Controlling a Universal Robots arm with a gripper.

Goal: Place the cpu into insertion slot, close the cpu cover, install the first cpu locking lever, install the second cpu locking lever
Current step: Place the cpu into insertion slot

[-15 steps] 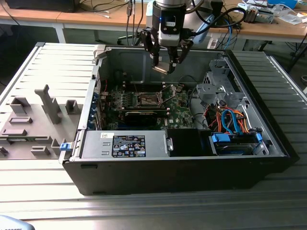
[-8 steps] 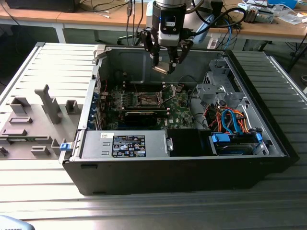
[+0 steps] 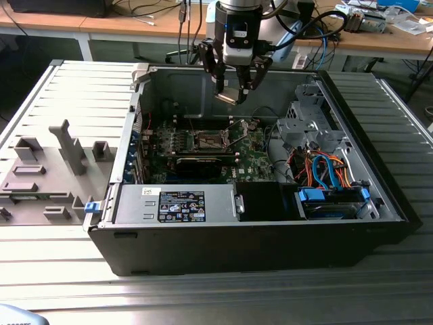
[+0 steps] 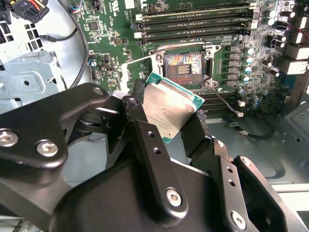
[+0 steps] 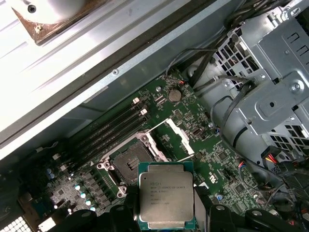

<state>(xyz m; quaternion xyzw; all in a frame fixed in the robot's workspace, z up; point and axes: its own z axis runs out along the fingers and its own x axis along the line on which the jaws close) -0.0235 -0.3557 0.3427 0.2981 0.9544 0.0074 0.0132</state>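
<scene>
Ribbed metal table [image 3: 67, 298] underneath, wooden desks [image 3: 135, 27] along the back. On the table, open computer case [image 3: 237, 247] lying on its side, green motherboard [image 3: 254, 159] flat on its floor. To the exterior view's left of the case, grey moulded tray [image 3: 40, 183] resting on the same table. Inside the case, toward the exterior view's right, blue and orange cables [image 3: 325, 170] beside a metal drive cage [image 3: 304, 122].

Above the motherboard, gripper [image 3: 230, 93] hanging down from the arm, fingers [image 4: 140, 121] clamped on opposite edges of the cpu [image 5: 166, 195]. Grips the chip with its silver-grey top facing both wrist views, green rim showing around the metal. Holds it in the air, well clear of the board, touching nothing but the fingers. Looks slightly tilted in the exterior view.

Below, insertion slot [image 5: 130, 164] bare, dark centre and contact field exposed. Lies near the middle of the motherboard, just beside the row of long memory slots [image 4: 193, 21]. Next to it, cpu cover [image 5: 181, 136] swung up on its hinge, away from the socket. Not yet seated, not yet covered.
</scene>
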